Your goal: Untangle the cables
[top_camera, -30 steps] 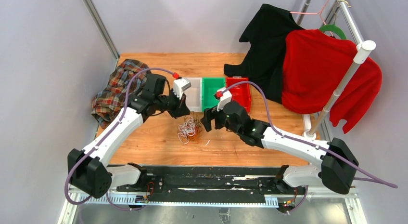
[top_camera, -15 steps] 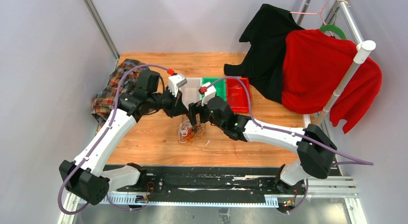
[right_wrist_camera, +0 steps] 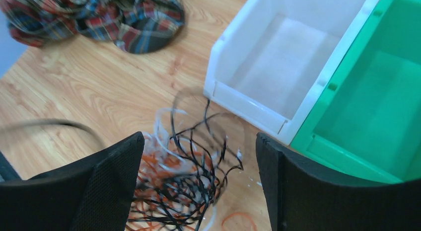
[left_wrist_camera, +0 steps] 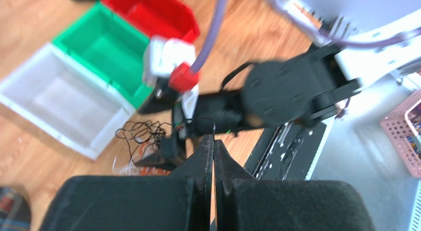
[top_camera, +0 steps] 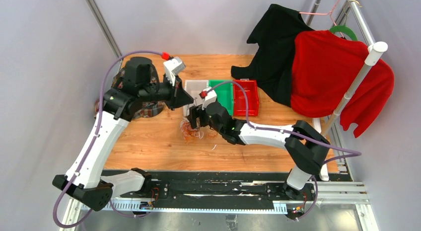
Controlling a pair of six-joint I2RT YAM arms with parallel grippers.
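Right wrist shows cables (right_wrist_camera: 191, 184) in a round tangle.

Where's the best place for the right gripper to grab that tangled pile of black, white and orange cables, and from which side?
Probably the black loops arching up at the tangled cable pile's edge nearest the white plastic bin. Come straight down with the open right gripper: they stand clear of the rest.

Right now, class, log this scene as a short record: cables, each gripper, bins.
cables: one tangle of black, orange and white strands on the table, in front of the white bin
left gripper: shut, high above the tangle
right gripper: open, over the tangle
bins: white, then green bin, then red bin, in a row, all empty
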